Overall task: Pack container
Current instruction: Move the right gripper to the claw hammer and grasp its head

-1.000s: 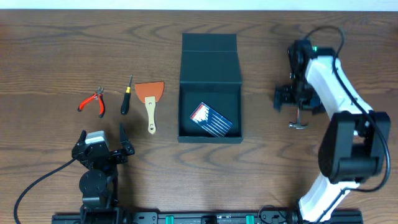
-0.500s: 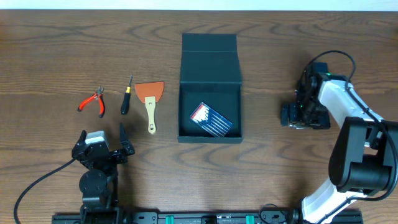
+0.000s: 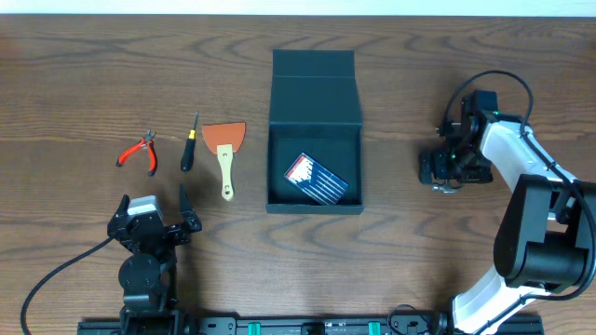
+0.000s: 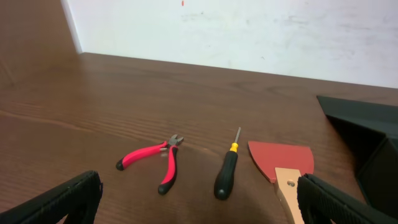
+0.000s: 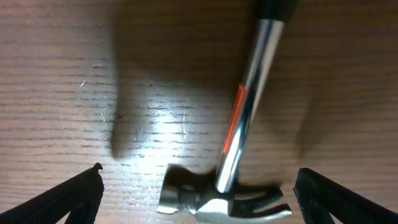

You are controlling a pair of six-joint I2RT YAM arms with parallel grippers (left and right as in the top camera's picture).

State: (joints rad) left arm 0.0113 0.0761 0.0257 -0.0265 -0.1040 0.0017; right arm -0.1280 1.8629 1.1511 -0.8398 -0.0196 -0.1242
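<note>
Hammer (image 5: pixel 239 118) lies under spread right claw (image 5: pixel 199 196); spread left claw (image 4: pixel 199 200) faces pliers (image 4: pixel 169 163), screwdriver (image 4: pixel 225 174), scraper (image 4: pixel 280 158).

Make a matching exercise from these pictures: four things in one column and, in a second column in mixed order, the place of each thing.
Things
1. red-handled metal pliers
2. flat red, white and dark packet
3. shiny steel hammer
4. scraper with orange blade and pale wooden handle

Places
A. inside the dark teal cardboard box
B. on the table, between the open fingers of the right tool
C. end of the tool row farthest from the box
D. end of the tool row nearest the box

Pairs: 1-C, 2-A, 3-B, 4-D
</note>
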